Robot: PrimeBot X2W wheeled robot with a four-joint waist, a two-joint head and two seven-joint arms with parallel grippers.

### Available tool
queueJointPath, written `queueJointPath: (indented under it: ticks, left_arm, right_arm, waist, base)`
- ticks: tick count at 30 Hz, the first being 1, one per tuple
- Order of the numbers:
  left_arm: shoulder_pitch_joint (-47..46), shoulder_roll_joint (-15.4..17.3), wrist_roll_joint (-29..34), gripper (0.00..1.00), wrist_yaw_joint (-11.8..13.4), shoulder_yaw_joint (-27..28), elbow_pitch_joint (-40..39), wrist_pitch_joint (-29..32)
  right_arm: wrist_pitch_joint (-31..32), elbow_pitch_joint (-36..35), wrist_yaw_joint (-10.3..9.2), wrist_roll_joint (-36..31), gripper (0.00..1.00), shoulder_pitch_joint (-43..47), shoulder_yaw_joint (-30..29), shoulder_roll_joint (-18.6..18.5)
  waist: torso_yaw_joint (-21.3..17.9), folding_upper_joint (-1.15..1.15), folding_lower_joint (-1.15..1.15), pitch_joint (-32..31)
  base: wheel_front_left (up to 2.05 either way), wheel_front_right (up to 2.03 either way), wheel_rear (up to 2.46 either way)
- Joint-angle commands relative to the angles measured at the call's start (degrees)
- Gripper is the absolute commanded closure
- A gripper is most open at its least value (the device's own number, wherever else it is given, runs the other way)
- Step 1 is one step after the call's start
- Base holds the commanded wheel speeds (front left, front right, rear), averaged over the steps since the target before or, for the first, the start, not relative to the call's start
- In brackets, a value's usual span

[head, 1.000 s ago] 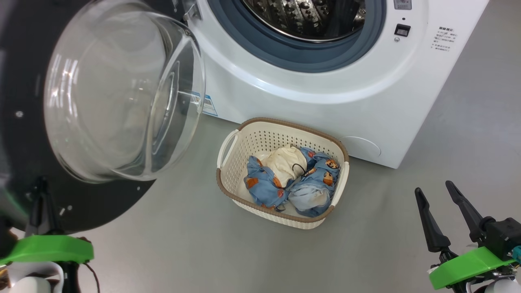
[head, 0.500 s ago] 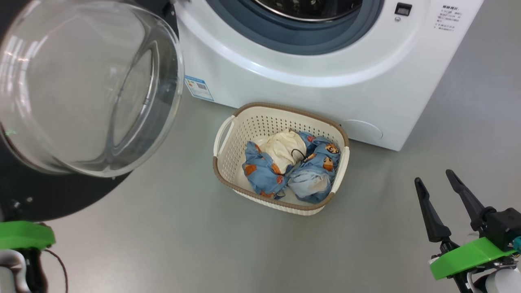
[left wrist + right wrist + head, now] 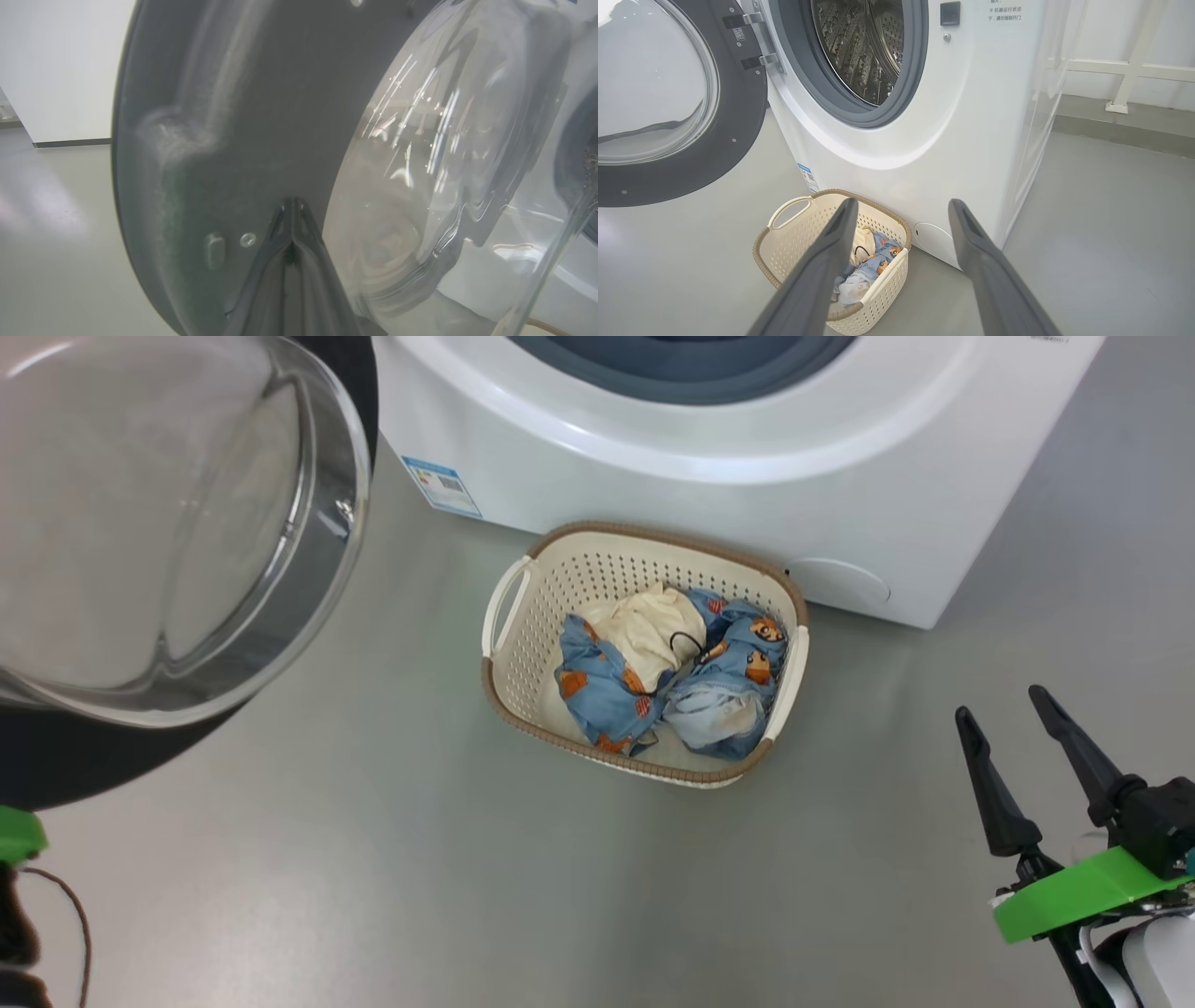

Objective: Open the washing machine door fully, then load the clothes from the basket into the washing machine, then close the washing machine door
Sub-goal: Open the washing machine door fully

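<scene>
Door (image 3: 159,541) stands open, upper left. Left gripper (image 3: 292,205) pinched shut by its inner face. Right gripper (image 3: 999,705) spread, empty. Clothes (image 3: 672,681) in basket (image 3: 551,597), frame centre, just before washer (image 3: 709,495). Risk: door drifts back, blocks loading.

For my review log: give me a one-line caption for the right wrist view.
Open right gripper points toward the basket of clothes in front of the washing machine, its door wide open.

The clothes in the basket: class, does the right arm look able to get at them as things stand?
Probably yes. The right gripper is open, the basket has no lid, the clothes lie exposed, and only bare floor lies between.
</scene>
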Motion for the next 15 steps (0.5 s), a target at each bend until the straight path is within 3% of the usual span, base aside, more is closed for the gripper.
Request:
queueJointPath:
  ticks: [1, 15]
  left_arm:
    - [-2.10, 4.41, 0.73, 1.00, -0.04, 2.45, -0.56, -0.37]
    - [-8.59, 7.27, 4.63, 1.00, 0.38, 8.34, 4.53, -0.37]
  right_arm:
    - [-0.70, -1.46, 0.25, -0.55, 0.00, -1.10, 1.05, -1.20]
    - [-0.70, -1.87, 0.25, -1.02, 0.00, -3.77, 1.55, -2.83]
  waist:
    - [-0.17, 0.00, 0.00, 1.36]
    - [-0.94, 0.00, 0.00, 6.06]
  base:
    - [0.00, 0.00, 0.00]
    - [0.00, 0.00, 0.00]
